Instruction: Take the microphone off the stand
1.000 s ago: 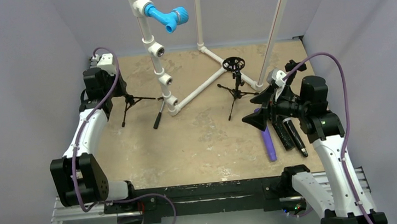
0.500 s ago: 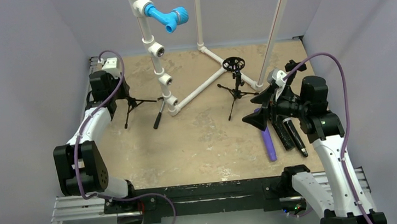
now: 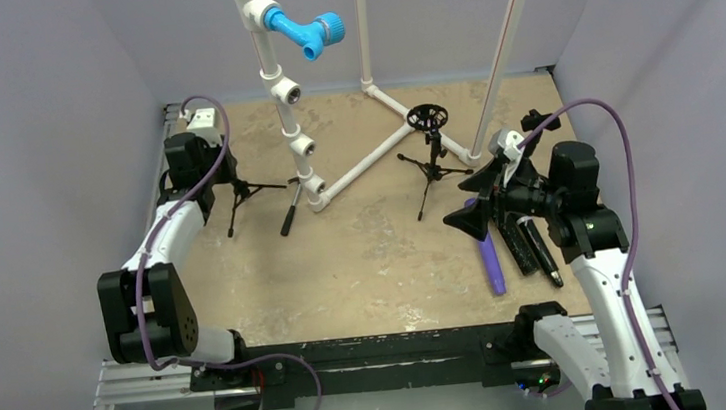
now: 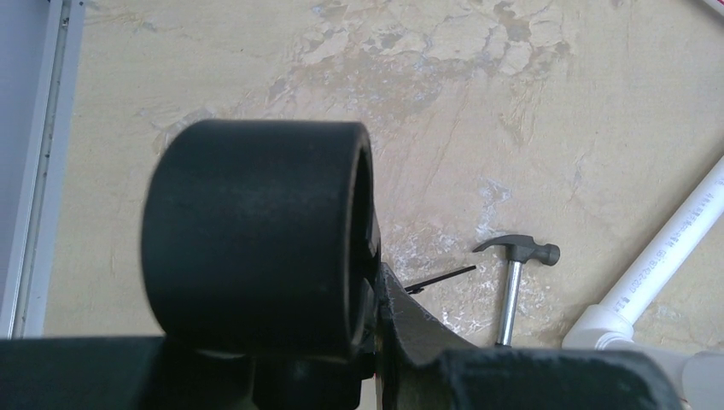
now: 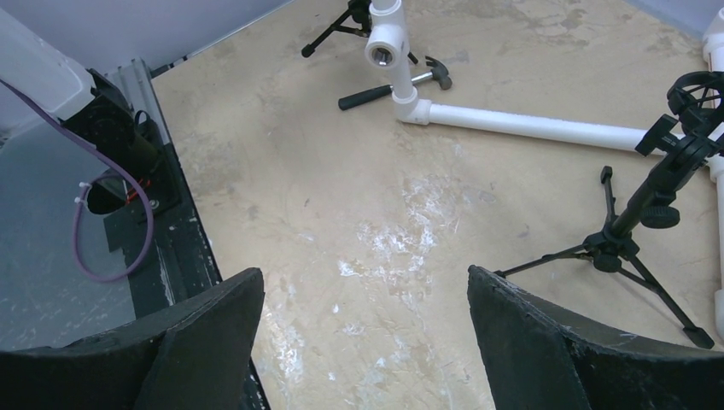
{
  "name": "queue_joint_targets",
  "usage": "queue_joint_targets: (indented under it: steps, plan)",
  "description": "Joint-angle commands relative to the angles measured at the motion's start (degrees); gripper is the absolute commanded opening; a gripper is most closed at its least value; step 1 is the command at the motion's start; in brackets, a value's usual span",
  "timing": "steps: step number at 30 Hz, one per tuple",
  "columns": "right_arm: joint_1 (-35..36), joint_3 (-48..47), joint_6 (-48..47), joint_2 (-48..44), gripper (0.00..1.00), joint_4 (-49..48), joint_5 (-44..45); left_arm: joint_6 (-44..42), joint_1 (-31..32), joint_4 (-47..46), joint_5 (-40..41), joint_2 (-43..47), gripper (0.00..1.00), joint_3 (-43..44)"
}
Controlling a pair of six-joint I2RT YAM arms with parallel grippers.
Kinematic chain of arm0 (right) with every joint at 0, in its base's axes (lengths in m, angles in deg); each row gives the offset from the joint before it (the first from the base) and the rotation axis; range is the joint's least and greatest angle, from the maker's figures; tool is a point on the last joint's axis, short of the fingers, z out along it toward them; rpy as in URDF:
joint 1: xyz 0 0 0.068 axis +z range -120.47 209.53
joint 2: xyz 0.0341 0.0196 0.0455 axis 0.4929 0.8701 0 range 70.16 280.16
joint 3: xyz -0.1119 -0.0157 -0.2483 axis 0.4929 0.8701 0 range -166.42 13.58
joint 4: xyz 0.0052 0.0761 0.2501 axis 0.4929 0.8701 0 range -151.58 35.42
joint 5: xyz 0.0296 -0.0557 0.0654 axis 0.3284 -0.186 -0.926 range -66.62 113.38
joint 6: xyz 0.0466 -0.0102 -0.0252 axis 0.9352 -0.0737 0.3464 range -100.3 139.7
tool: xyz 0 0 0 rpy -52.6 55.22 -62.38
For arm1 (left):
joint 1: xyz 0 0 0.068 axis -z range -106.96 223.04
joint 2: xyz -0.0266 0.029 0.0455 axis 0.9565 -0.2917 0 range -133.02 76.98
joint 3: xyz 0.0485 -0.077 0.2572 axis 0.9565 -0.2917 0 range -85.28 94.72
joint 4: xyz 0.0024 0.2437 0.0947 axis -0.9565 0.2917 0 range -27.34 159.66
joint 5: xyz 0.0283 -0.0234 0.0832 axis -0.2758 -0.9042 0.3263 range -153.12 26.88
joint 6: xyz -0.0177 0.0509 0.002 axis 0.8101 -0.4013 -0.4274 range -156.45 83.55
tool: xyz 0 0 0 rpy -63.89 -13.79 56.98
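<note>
Over the last second the left arm has raised its elbow, and its wrist has shifted slightly near the table's far-left corner. The left gripper (image 3: 203, 168) is right at the small tripod stand (image 3: 237, 192), with a black cylinder showing at the fingers (image 4: 256, 235). I cannot tell whether that is the microphone or part of the stand, nor whether a microphone has cleared the stand. There is no true container; the ring mount (image 3: 428, 116) mid-table holds nothing. The right gripper (image 5: 367, 299) is unmoved near the right edge, fingers spread wide and empty.

Black tripod stand (image 4: 256, 235) at left claw (image 4: 359, 342)
</note>
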Motion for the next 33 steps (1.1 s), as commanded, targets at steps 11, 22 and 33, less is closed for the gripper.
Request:
queue_joint_targets:
  steps: [11,22,33]
  plan:
    - [-0.2,1.1,0.6,-1.2,0.88,-2.5,-0.1,-1.4,-0.1,-3.9,1.8,5.4,0.0,-0.7]
    - [-0.3,1.2,0.7,-0.9,0.88,-2.5,0.2,-6.7,-0.3,1.1,0.4,13.4,0.0,-1.5]
    - [-0.2,0.4,1.1,1.0,0.89,-3.3,0.0,-18.9,-0.3,30.4,-19.0,30.5,0.0,-2.5]
